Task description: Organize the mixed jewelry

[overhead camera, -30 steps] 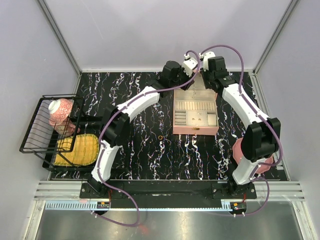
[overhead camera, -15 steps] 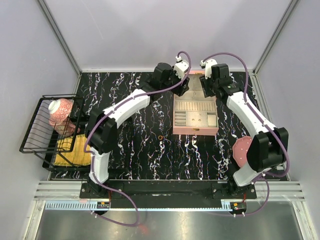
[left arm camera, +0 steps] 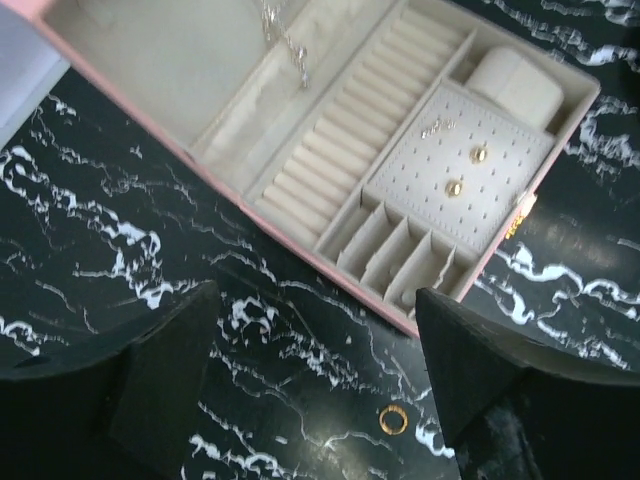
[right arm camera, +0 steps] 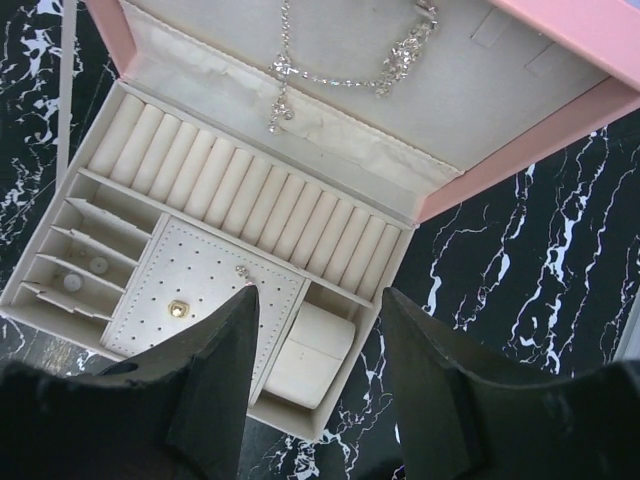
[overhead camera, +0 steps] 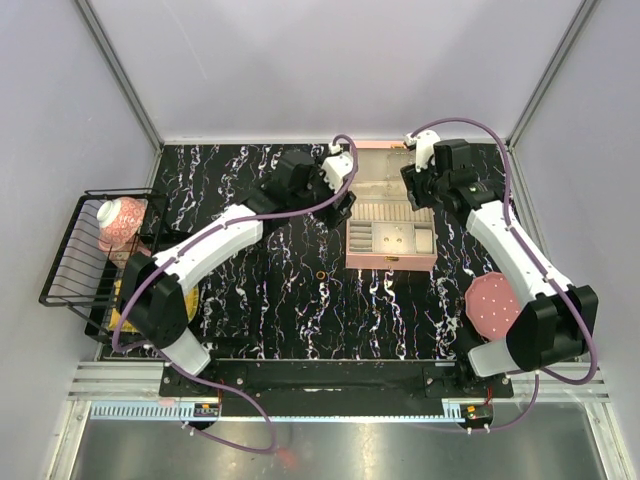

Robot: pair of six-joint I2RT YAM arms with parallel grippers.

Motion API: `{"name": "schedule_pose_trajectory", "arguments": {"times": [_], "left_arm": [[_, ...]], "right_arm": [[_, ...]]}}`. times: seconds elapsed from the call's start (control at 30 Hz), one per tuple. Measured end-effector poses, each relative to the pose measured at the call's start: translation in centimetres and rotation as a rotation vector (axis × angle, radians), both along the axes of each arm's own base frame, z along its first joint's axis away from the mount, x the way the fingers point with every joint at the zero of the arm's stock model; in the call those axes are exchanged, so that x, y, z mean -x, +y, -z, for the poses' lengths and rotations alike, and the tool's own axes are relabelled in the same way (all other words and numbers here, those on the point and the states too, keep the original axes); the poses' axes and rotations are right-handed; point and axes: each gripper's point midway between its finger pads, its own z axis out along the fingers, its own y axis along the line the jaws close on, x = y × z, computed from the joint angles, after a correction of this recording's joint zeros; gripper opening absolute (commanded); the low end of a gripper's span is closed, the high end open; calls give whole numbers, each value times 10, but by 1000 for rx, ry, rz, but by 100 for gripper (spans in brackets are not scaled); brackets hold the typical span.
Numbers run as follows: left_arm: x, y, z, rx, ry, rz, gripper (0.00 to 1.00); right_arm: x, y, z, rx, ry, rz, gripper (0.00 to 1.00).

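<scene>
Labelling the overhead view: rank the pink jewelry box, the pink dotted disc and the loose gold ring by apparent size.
1. pink jewelry box
2. pink dotted disc
3. gold ring, tiny beside both

Counted are: 1 small gold ring (left arm camera: 392, 420) | 2 round gold studs (left arm camera: 453, 187) | 1 thin silver chain (right arm camera: 340, 75) | 1 pink square compartmented box (overhead camera: 390, 262) | 1 round pink dotted disc (overhead camera: 492, 305)

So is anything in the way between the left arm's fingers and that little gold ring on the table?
Nothing visible. The gold ring lies alone on the bare table, just in front of the open pink box. The left arm's fingers are open, with only air between them and it.
</scene>
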Motion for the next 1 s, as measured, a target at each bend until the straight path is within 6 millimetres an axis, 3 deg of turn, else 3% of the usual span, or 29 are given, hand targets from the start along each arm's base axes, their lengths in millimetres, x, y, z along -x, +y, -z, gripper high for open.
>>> {"name": "schedule_pose_trajectory", "arguments": {"times": [0.23, 0.4, 0.5, 0.73, 1.0], "left_arm": [[14, 31, 40, -107, 22, -23, 85], [12, 49, 61, -144, 54, -56, 85], [8, 57, 65, -151, 56, -81, 85], [-3, 68, 65, -144, 47, -117, 85], [-9, 74, 63, -135, 46, -142, 84]], "right_arm": [[-1, 10, 5, -35, 17, -39, 52], [-19, 21, 39, -33, 68, -44, 51], [-30, 31, 59, -19, 83, -54, 51], [-52, 56, 82, 24, 36, -81, 50], [-77, 55, 92, 83, -39, -43, 48]]}}
